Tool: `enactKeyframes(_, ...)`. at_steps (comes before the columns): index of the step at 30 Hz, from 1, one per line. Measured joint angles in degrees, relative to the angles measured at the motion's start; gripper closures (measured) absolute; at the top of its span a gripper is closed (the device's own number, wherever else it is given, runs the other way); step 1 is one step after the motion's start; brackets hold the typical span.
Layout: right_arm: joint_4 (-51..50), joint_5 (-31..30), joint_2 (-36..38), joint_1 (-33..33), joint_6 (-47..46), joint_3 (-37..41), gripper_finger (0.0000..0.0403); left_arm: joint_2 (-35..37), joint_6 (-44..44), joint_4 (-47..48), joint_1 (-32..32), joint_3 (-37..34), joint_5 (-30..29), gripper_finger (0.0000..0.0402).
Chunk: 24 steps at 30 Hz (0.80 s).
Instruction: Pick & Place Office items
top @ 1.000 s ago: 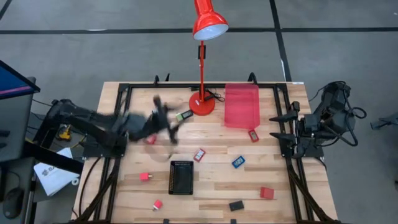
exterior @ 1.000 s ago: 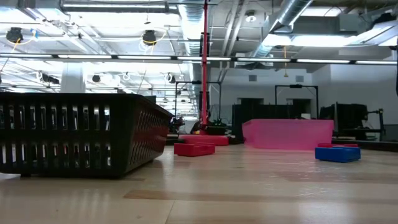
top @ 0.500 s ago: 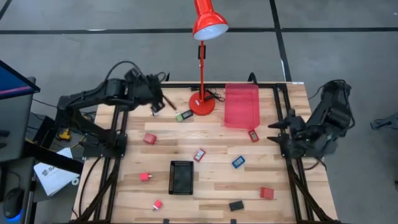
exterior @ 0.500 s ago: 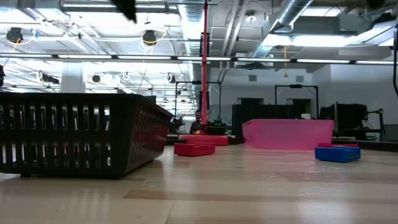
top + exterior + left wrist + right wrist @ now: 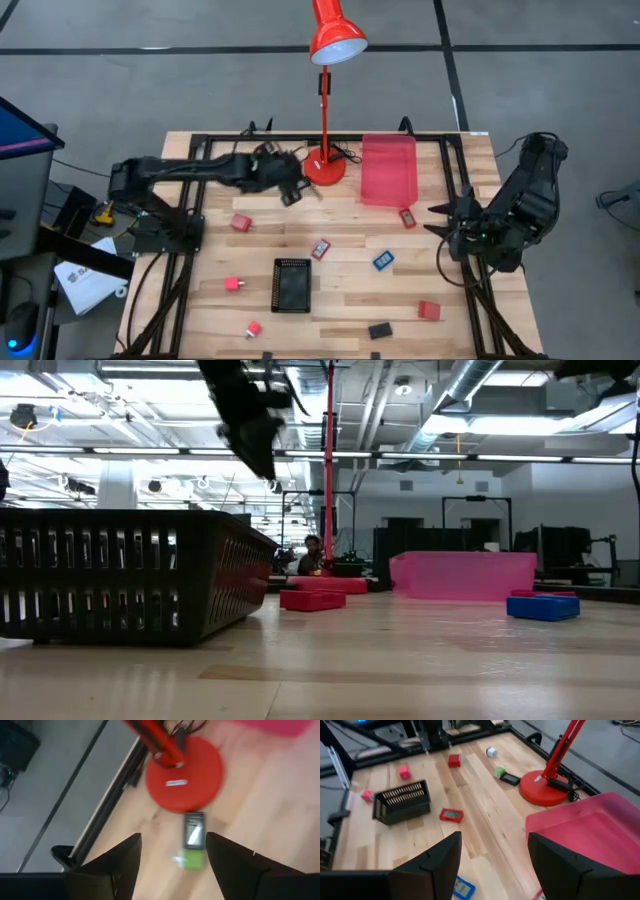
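Observation:
A small green-and-black office item (image 5: 193, 842) lies flat on the table beside the red lamp's round base (image 5: 184, 772). My left gripper (image 5: 173, 840) hangs above it, tilted down and open, with nothing between its fingers. In the high view that gripper (image 5: 293, 188) covers the item. More office items lie scattered on the wood: red blocks (image 5: 240, 222) (image 5: 232, 284) (image 5: 429, 310), a red piece (image 5: 320, 248), a blue one (image 5: 383, 260), a pink one (image 5: 253, 328) and a black one (image 5: 380, 330). My right gripper (image 5: 437, 218) waits open at the table's right edge.
A black slotted basket (image 5: 291, 285) stands near the table's middle front. A translucent red tray (image 5: 388, 168) sits at the far right, with a red item (image 5: 407, 217) near its front end. The tall red lamp (image 5: 324, 100) rises beside my left gripper.
My left gripper has come down, tipping its fingers downward, until it hangs over the green-and-black item by the lamp base. My right gripper has sunk a little and tipped downward at the right edge.

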<state>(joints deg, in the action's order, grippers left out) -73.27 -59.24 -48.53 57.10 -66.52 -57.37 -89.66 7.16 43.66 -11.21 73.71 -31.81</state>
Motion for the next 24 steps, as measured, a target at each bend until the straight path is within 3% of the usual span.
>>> enactKeyframes(8,9.8,-0.8,-0.5,0.7,4.4,-0.6,0.0180,-9.6,-7.4,-2.3,-11.6,2.1,9.1,0.0119)
enactKeyframes(11,13.0,-0.9,-1.0,0.7,6.6,-0.6,0.0180,-11.6,-8.7,-2.8,-11.9,2.1,10.2,0.0104)
enactKeyframes(15,13.7,-0.9,-1.9,0.7,7.0,-0.6,0.0180,-14.1,-8.4,-3.0,-11.4,2.1,19.3,0.0101)
enactKeyframes(24,13.7,-0.9,-2.4,1.0,7.1,-0.6,0.0180,-19.8,-5.1,-5.2,-10.8,2.1,21.2,0.0092)
